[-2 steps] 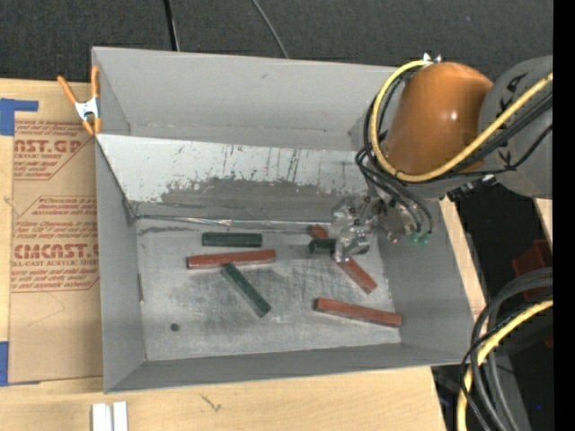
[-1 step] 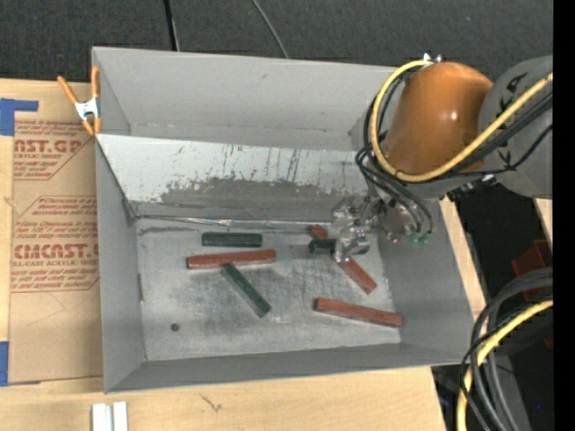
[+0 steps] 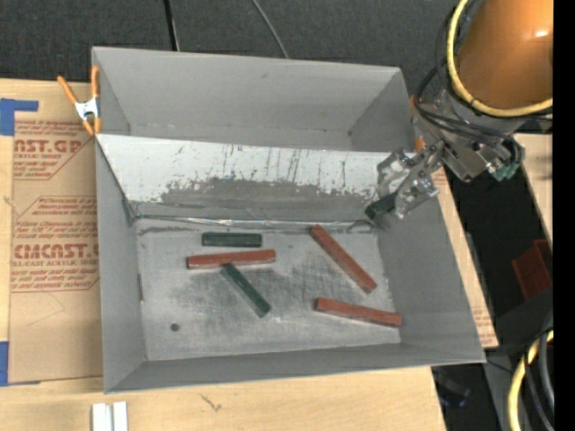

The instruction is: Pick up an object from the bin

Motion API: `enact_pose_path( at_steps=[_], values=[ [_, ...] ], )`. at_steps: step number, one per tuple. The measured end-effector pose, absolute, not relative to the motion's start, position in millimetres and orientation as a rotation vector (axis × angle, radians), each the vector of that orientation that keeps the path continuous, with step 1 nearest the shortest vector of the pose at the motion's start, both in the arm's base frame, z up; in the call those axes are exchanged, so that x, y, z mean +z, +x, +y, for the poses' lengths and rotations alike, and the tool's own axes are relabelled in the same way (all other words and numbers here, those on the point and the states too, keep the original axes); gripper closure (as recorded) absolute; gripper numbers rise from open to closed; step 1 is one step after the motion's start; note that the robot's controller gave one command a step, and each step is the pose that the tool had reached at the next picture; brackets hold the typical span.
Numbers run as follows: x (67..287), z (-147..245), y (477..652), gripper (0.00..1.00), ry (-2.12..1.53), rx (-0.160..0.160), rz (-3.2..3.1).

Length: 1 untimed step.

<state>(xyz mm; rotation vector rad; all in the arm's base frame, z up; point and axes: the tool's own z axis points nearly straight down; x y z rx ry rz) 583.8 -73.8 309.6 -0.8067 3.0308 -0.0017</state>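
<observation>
My gripper (image 3: pixel 384 206) hangs at the bin's far right corner, above the sloping right wall and clear of the floor. A dark green stick shows in it. Nearest to it is a red-brown stick (image 3: pixel 342 258) that lies slantwise on the floor, below and to the left of the gripper. A second red-brown stick (image 3: pixel 358 312) rests almost level near the front right of the floor.
On the left half of the floor lie a short dark green stick (image 3: pixel 232 239), a red-brown stick (image 3: pixel 231 259) just under it, and a slanted dark green stick (image 3: pixel 246 290). The arm with its orange cover stands over the bin's right rim.
</observation>
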Motion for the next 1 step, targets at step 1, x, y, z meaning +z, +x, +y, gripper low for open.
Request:
enact_pose_path(
  at_steps=[1],
  values=[
    [309.1,-73.5,583.6,1.0,-0.807,0.0,3.032]
  ],
)
